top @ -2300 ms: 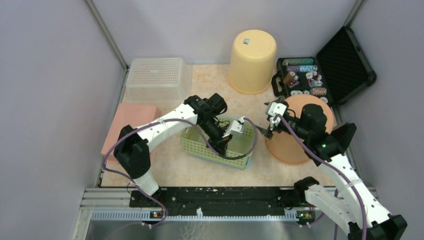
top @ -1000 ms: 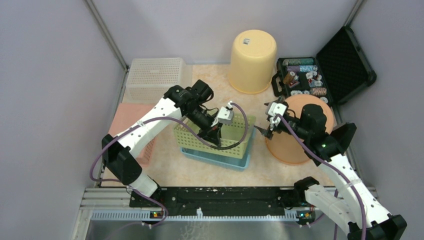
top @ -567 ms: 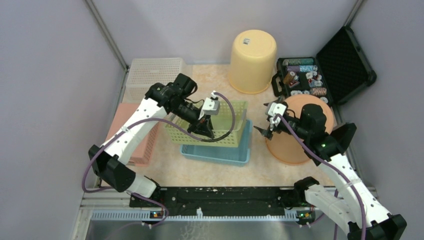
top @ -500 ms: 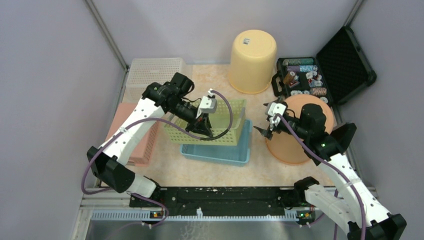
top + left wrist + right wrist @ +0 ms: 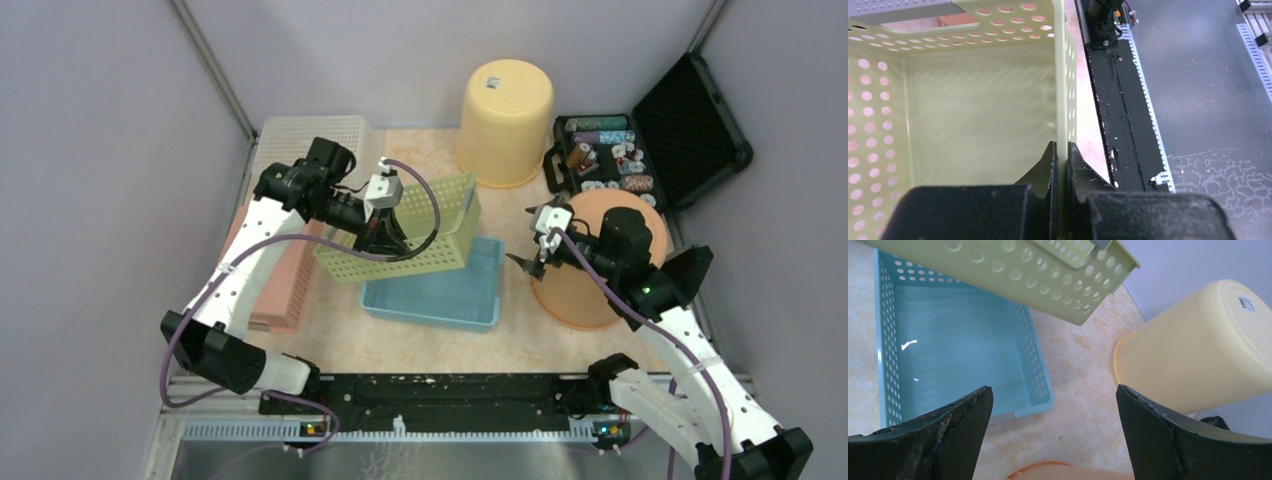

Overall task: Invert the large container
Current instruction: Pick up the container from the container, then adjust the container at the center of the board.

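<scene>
My left gripper (image 5: 377, 238) is shut on a long wall of a green perforated basket (image 5: 425, 232). It holds the basket tilted in the air, over the left end of a blue perforated basket. In the left wrist view the wall of the green basket (image 5: 983, 115) runs between the closed pads of my left gripper (image 5: 1061, 155). The large container is the green basket; the blue one is upright and empty on the table. My right gripper (image 5: 520, 262) hovers open just right of it, holding nothing. The right wrist view shows the blue basket (image 5: 948, 350) below the green basket (image 5: 1013, 270), beyond my right gripper (image 5: 1053, 390).
An orange bucket (image 5: 570, 295) stands upside down under my right arm. A yellow bucket (image 5: 505, 120) stands upside down at the back. An open black case (image 5: 690, 110) of small parts is at the back right. A white basket (image 5: 310, 155) and a pink container (image 5: 285, 290) lie on the left.
My left arm has lifted the green basket out of the blue one, up and to the left, and tilted it. The right arm has stayed still.
</scene>
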